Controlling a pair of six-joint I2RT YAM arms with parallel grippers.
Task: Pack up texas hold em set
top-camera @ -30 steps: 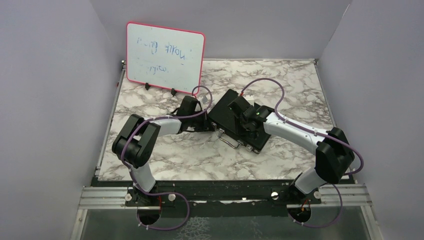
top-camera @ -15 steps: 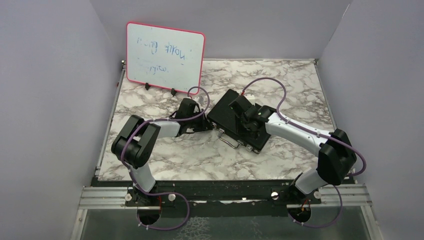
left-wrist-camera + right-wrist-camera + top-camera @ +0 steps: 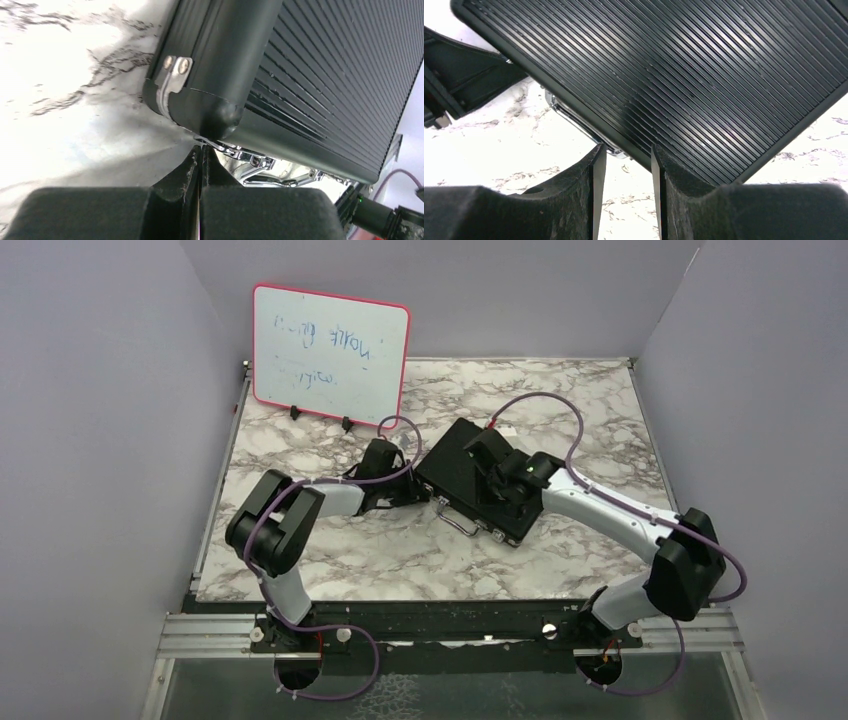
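The black ribbed case (image 3: 450,465) lies closed on the marble table, its metal handle (image 3: 455,523) on the near side. My left gripper (image 3: 424,497) is shut, and its tips (image 3: 201,150) touch a chrome latch (image 3: 250,157) under the case's left front corner (image 3: 210,107). My right gripper (image 3: 497,495) hovers open over the lid (image 3: 674,65). Its fingertips (image 3: 624,155) sit slightly apart above the front edge, beside the handle (image 3: 574,122), holding nothing. Chips, cards, dice and buttons are out of view.
A pink-framed whiteboard (image 3: 330,350) stands at the back left on the marble table (image 3: 380,550). Grey walls enclose the left, back and right sides. Purple cables loop over both arms. The left gripper's body shows in the right wrist view (image 3: 469,80).
The right arm's wrist and elbow have shifted to the right over the case. The left gripper has barely moved, staying at the case's corner.
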